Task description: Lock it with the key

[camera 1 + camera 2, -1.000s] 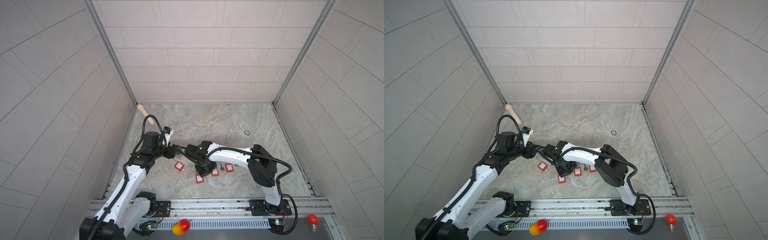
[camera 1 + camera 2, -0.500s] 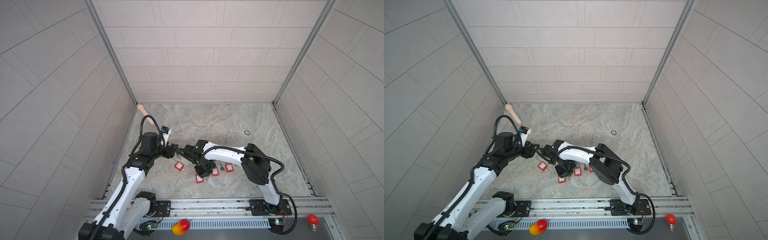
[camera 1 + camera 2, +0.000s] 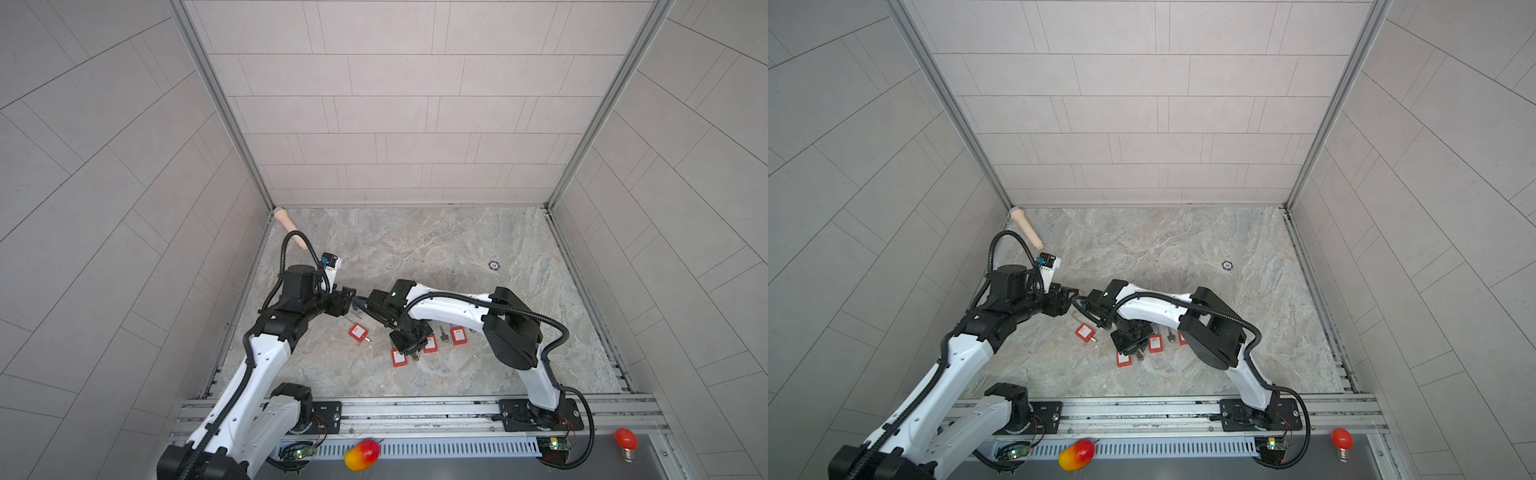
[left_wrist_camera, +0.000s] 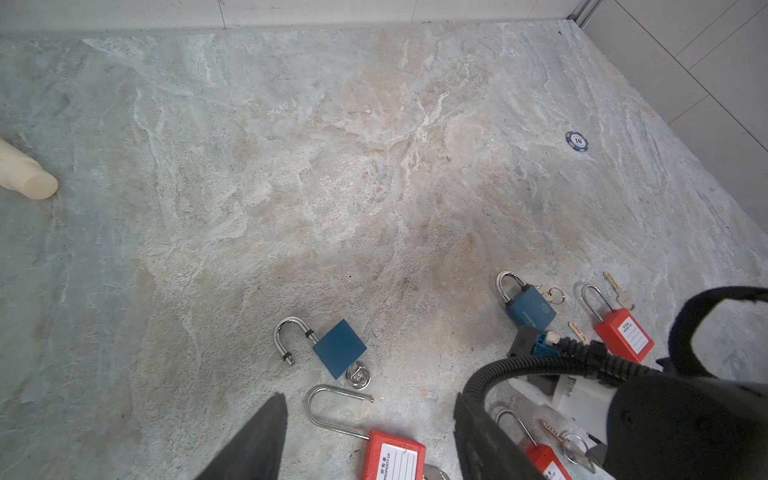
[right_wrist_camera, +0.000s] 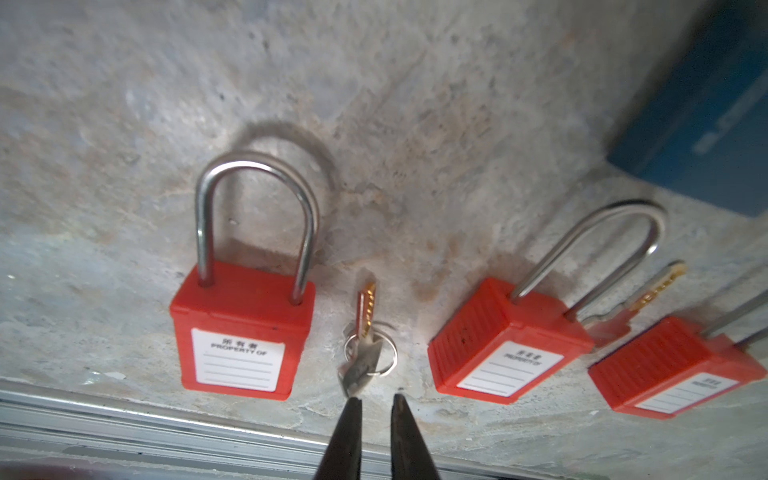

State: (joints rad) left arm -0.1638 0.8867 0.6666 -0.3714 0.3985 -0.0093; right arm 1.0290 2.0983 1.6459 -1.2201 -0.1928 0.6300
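The grey and tan stone-look tabletop (image 4: 332, 145) has many small things on it. A cream round stick (image 3: 289, 227) lies in the far left corner. A blue and white round chip (image 4: 577, 141) lies alone, well apart from the locks. A blue metal padlock (image 4: 338, 348) lies flat with its silver loop swung open. Another blue padlock (image 4: 530, 309) has its loop shut. A red plastic padlock with a white label (image 5: 245, 332) lies flat. A small silver and gold key on a ring (image 5: 365, 345) is just beside it. Past the key lie a second red padlock (image 5: 507, 345) and a third red padlock (image 5: 673, 370).
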